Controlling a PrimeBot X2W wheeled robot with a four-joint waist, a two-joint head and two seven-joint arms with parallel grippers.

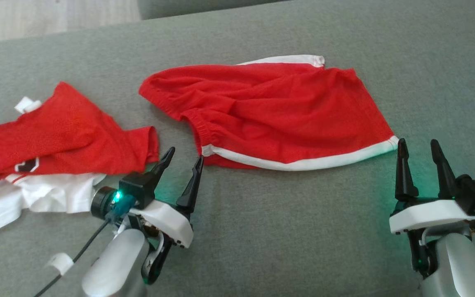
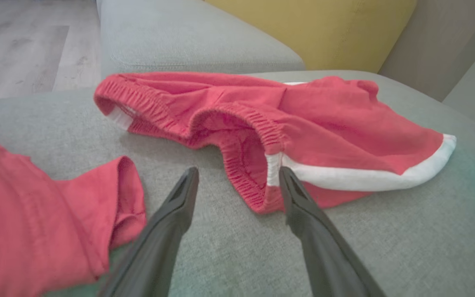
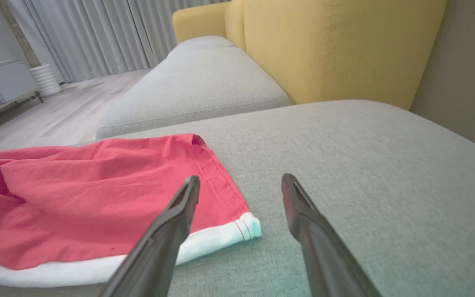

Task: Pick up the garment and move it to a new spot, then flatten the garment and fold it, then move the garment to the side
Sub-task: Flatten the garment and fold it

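Lining up a two-point grasp, we judge: flatten/fold stage, shorts (image 1: 278,119) not yet gripped. Item: red mesh shorts, white trim (image 1: 303,164), elastic waistband (image 1: 198,130). Loc.: mid-cushion (image 1: 303,231), rumpled, waist end twd our left, hem corner (image 1: 391,142) twd our right. L gripper (image 1: 185,154): jaws well apart, empty, tips just beside waistband. R gripper (image 1: 418,143): jaws well apart, empty, just beside hem corner. Next move, prob.: close on both ends, low to fabric, w/o snagging cushion. Jersey (image 1: 56,136) near, left; keep clear.

Home living room, grey sofa cushion (image 3: 344,144), yellow backrest (image 3: 336,45), curtains (image 3: 97,37), wood floor (image 3: 56,119)
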